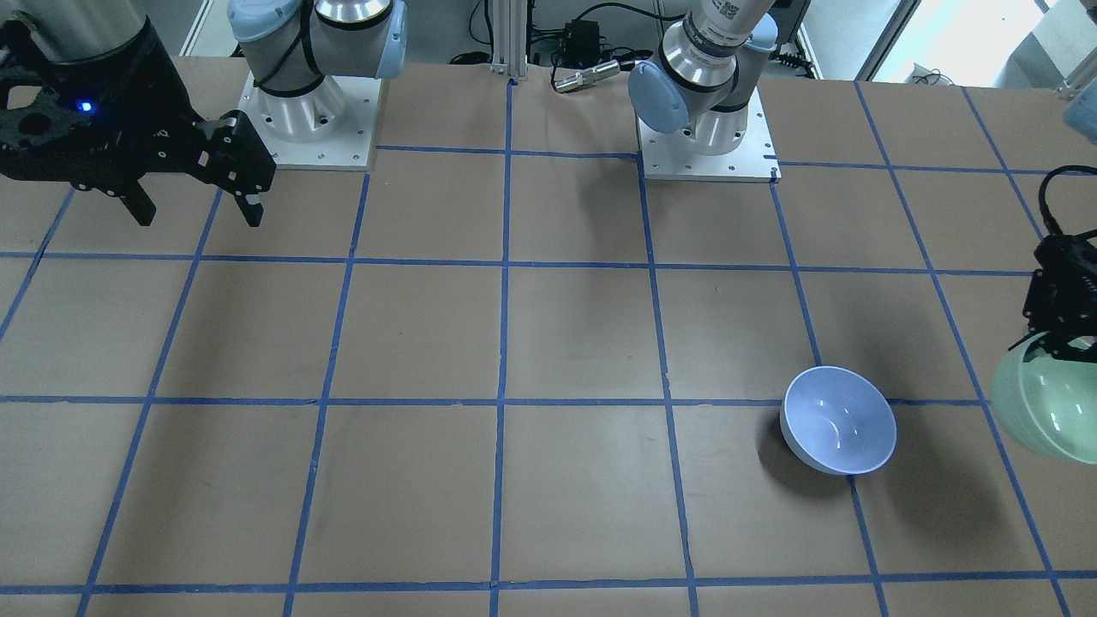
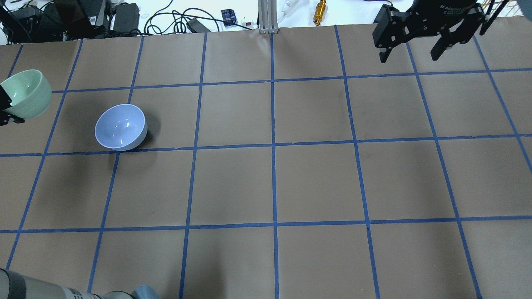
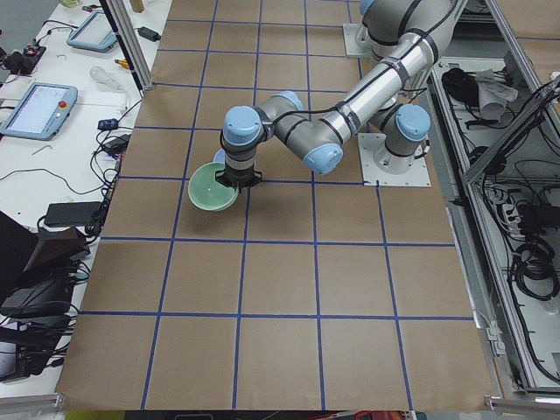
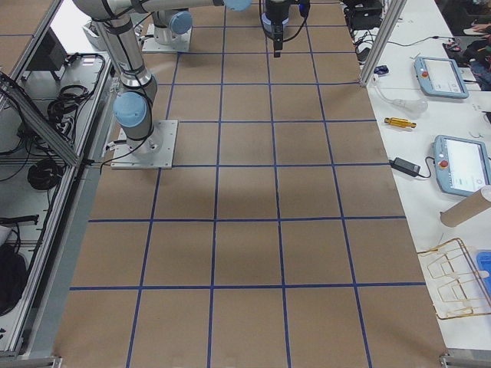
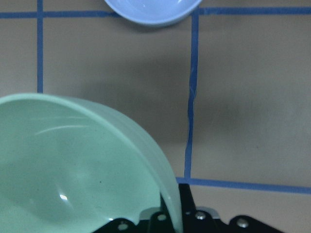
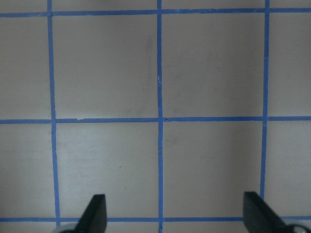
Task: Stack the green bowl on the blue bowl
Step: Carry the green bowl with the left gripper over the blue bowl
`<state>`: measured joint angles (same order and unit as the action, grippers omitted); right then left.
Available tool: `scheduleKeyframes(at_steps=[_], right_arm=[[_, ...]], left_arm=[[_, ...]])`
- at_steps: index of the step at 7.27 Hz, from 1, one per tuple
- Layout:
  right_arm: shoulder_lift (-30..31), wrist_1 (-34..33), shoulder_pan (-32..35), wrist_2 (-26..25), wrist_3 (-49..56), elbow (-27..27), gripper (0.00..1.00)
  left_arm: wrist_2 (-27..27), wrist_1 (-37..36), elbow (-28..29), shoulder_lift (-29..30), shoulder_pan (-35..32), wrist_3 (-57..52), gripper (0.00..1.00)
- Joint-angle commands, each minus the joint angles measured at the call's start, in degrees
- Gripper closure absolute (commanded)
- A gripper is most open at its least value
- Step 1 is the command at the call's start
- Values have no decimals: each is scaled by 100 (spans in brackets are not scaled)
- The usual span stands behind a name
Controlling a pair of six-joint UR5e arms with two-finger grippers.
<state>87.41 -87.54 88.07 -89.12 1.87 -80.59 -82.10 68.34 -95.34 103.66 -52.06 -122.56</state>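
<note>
From the front, the left gripper is clamped on the rim of the green bowl, holding it tilted above the table, near the blue bowl standing there; overhead, the right gripper hangs wide open, empty

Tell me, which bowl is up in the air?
The green bowl: the left gripper holds it tilted in the air by its rim. The blue bowl rests on the table, untouched.

green bowl aloft, tilted; blue bowl upright, nearby, apart
</note>
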Motion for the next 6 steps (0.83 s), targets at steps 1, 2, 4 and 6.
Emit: scheduleKeyframes(at_steps=[1, 2, 4, 6], right_arm=[[4, 0, 0, 0, -2, 0, 0], [4, 0, 0, 0, -2, 0, 0], [4, 0, 0, 0, -2, 0, 0], [-4, 0, 0, 0, 6, 0, 0]], left_arm=[[-138, -904, -877, -485, -925, 968, 100], [-383, -1467, -1334, -617, -1120, 1249, 100], [-385, -2286, -2090, -645, -1324, 1410, 100], [-394, -2973, -2559, -558, -1325, 1332, 100]])
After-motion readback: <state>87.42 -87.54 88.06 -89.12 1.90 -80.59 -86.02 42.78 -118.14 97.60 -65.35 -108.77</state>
